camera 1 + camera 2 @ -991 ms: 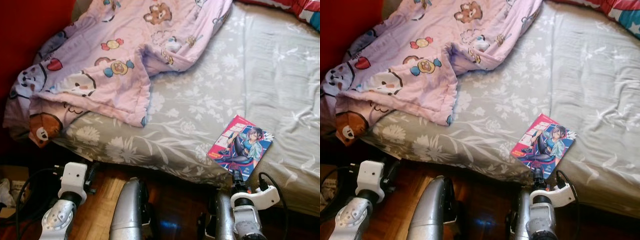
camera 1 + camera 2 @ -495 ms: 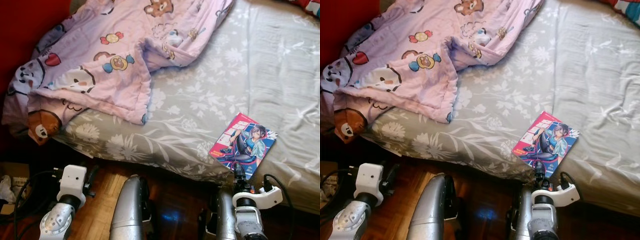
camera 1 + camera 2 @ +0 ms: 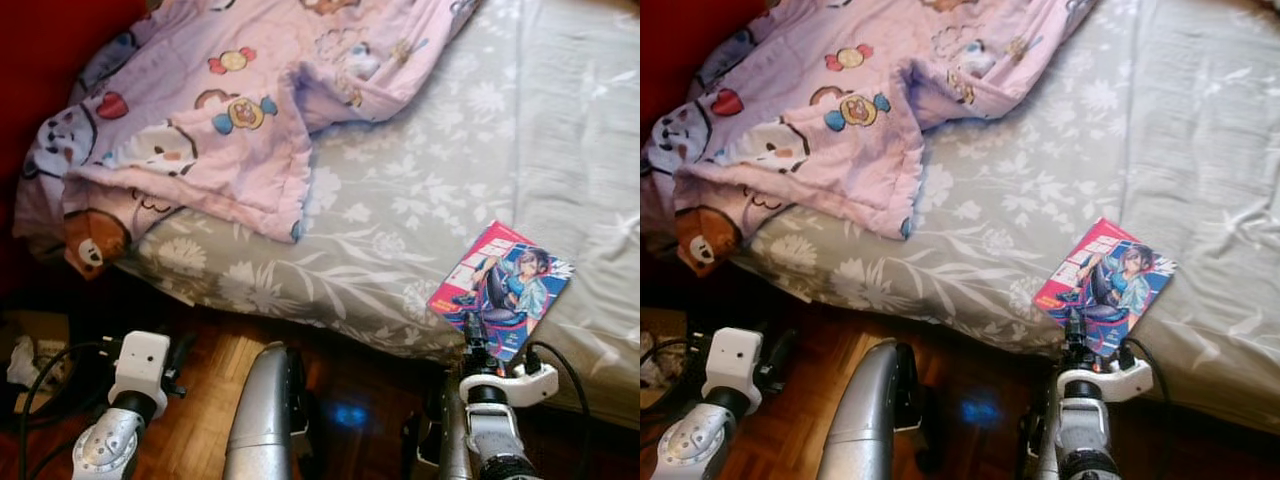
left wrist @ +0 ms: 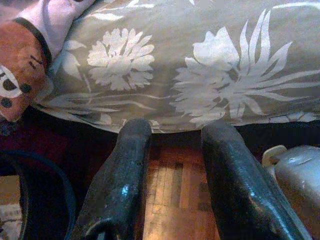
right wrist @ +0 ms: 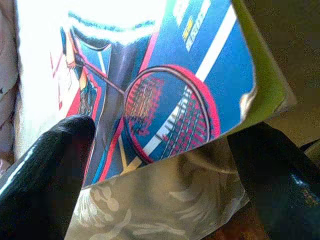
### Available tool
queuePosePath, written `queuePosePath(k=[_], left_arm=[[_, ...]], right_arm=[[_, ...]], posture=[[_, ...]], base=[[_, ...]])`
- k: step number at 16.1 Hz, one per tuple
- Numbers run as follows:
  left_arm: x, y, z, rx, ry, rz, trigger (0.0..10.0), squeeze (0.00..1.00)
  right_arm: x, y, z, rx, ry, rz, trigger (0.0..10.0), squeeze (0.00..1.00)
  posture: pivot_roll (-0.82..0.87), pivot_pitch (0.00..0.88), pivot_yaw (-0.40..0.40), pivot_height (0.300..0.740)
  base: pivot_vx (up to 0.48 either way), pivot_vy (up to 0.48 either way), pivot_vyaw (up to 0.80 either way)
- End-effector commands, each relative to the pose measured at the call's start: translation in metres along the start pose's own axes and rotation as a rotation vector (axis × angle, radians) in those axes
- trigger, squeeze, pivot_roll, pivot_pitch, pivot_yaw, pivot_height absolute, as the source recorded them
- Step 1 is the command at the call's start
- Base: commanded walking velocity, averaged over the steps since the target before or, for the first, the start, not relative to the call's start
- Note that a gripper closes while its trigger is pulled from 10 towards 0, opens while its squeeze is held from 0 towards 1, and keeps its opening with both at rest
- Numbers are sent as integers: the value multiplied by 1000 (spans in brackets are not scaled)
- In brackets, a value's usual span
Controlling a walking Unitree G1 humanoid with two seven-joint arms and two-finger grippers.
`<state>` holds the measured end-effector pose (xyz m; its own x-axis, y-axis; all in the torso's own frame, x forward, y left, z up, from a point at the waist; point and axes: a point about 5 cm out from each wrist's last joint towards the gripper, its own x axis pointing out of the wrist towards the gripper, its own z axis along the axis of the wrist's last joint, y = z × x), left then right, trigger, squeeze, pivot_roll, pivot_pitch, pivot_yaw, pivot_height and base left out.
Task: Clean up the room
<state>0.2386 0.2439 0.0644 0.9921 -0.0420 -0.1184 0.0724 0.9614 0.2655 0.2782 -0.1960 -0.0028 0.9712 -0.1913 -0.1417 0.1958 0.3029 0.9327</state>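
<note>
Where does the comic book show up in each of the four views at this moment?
Left eye view: comic book at lower right, on the grey floral sheet near the bed edge, just above the right claw.
Right eye view: right of centre, same spot on the sheet.
Left wrist view: the book is not in it; sheet and wood floor.
Right wrist view: the cover's corner lies close up between the claw's black fingers.
Shared landmark: the floral sheet.

a glossy pink-and-blue comic book (image 3: 1103, 283) lies flat near the edge of a bed with a grey floral-print sheet (image 3: 1040, 190). a rumpled lilac cartoon-print blanket (image 3: 850, 110) is heaped well apart from it. the right gripper (image 3: 1075, 335) reaches the book's near corner, above a brown wooden parquet floor (image 3: 800, 400).
</note>
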Motion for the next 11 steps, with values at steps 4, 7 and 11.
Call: queuePosePath(k=[4,7,11], left_arm=[[-7,5,-9,20,58,-1,10000,0],[-6,4,-9,16,59,-4,10000,0],[-5,4,-9,21,60,-4,10000,0]], right_arm=[[-7,-10,-2,42,-18,-51,10000,0],[-4,-8,7,48,-64,-36,10000,0],[-5,-6,11,50,-94,-3,10000,0]], posture=[[301,383,116,584],[292,390,117,584],[291,373,113,584]], base=[[0,0,0],[0,0,0],[0,0,0]])
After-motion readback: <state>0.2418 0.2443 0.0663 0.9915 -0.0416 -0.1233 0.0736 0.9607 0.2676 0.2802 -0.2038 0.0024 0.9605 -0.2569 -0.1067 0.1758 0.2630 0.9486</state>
